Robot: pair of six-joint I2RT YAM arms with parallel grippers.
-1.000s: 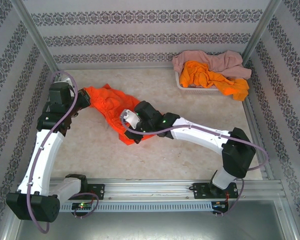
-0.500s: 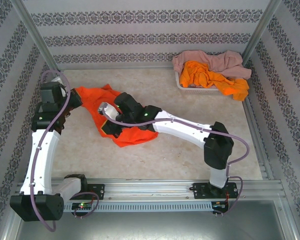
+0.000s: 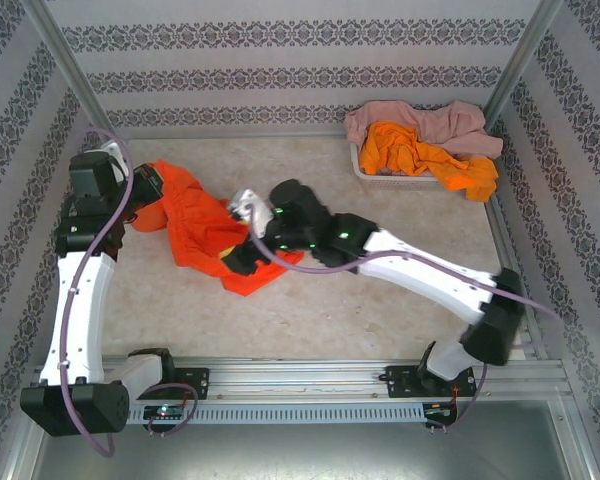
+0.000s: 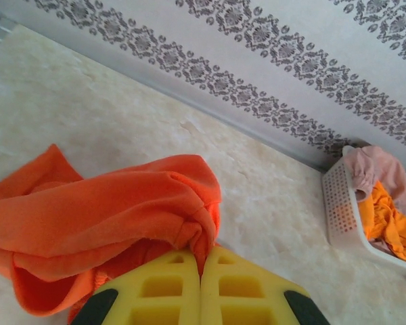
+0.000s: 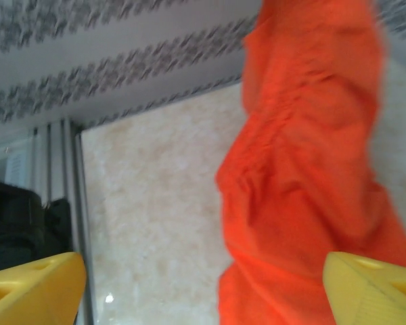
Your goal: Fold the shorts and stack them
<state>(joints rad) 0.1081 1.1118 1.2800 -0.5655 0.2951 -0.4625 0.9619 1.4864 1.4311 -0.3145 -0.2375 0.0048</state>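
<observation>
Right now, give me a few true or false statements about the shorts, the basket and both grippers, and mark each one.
1. The left gripper is shut on the orange shorts lying on the table. True.
2. The right gripper is shut. False: its fingers stand wide apart.
3. The pink shorts lie flat on the table. False: they are heaped in the white basket with another orange pair.
4. The white basket sits at the table's far right corner. True.
</observation>
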